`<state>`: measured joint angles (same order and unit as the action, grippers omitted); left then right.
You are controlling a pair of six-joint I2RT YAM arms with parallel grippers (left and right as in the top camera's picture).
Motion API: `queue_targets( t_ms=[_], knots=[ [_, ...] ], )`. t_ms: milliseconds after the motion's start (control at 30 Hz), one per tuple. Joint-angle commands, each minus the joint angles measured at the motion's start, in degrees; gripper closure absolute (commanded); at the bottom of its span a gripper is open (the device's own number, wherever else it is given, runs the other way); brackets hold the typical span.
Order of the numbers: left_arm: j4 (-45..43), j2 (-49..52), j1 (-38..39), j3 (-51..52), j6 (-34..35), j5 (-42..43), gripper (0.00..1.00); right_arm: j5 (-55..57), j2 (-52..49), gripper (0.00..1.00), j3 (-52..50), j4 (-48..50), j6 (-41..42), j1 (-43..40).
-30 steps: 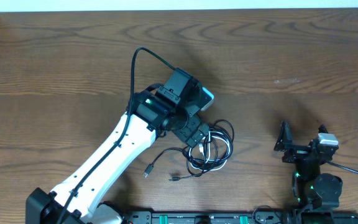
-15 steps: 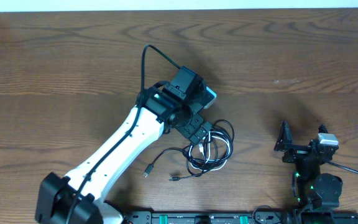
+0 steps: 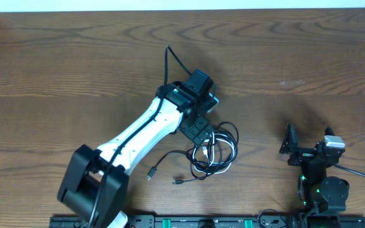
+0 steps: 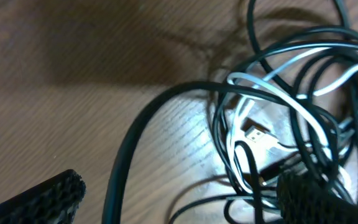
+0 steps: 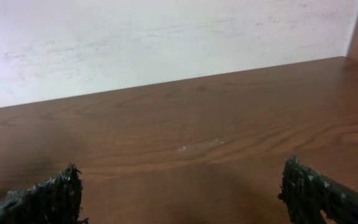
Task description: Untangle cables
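Left gripper (image 3: 199, 135): fingers wide apart, nothing clamped. It hangs low, pointing down at the cables (image 3: 217, 152), which looks like a line-up for a first pick rather than a hold.

Cables: one knotted heap on the table (image 3: 75, 63), directly under the left gripper and spreading away from it on the right-arm side. Black loops lie stacked over a white cable (image 4: 241, 79) that threads through the middle. Two loose black tails run out of the heap past the arm's other side, each ending in a small plug (image 3: 149, 174), flat on the wood.

Left wrist view: the heap fills the right half of the picture. One thick-looking black loop curves across the gap between the two fingers. I cannot tell whether it touches either pad. A silver plug (image 4: 260, 134) sits inside the loops, closer to one finger than the other.

Why placed so, as a judgement: spread jaws over the densest crossing give room to straddle a single strand. The outer black loop between the fingers is the likeliest candidate.

Right gripper (image 3: 289, 142): well apart from the left gripper, across the table, fingers apart and empty. Its camera shows only bare wood and wall, no cable. Probably parked until there is a strand to pull against
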<state>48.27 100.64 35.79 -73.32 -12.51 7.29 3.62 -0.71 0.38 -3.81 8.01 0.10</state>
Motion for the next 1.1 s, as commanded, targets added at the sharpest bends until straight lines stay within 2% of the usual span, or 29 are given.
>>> queue_targets(
  t_ms=[0, 100, 167, 267, 300, 500, 667, 800, 1067],
  knots=[
    [-0.7, 2.0, 0.1, 0.0, -0.7, -0.9, 0.01, -0.1, 0.3, 0.01, -0.1, -0.2, -0.8, -0.5],
    [-0.9, 2.4, 0.1, 0.0, -0.7, -0.9, 0.03, -0.1, 0.3, 0.01, -0.1, -0.2, -0.8, -0.5],
    [-1.1, 2.4, 0.0, 0.0, -0.8, -0.9, 0.16, -0.1, 0.3, 0.01, -0.1, -0.2, -0.8, -0.5],
    [-1.5, 2.4, 0.0, 0.0, -0.8, -0.9, 0.76, -0.1, 0.3, 0.01, -0.1, -0.2, -0.8, -0.5],
    [-1.6, 2.4, 0.0, 0.0, -0.7, -0.9, 0.92, -0.1, 0.3, 0.01, -0.1, -0.2, -0.8, -0.5],
    [-1.9, 2.4, 0.0, 0.0, -0.6, -2.6, 0.92, -0.1, 0.3, 0.01, -0.1, -0.2, -0.8, -0.5],
    [-1.8, 1.7, 0.0, 0.0, 7.2, -16.9, 0.92, -0.1, 0.3, 0.01, -0.1, -0.2, -0.8, -0.5],
    [-1.6, -0.5, 0.0, -0.1, 11.9, -24.8, 0.92, -0.1, 0.3, 0.01, -0.1, -0.2, -0.8, -0.5],
    [-1.9, -11.6, 0.0, -0.1, 13.3, -26.2, 0.92, -0.1, 0.3, 0.01, -0.1, -0.2, -0.8, -0.5]
  ],
)
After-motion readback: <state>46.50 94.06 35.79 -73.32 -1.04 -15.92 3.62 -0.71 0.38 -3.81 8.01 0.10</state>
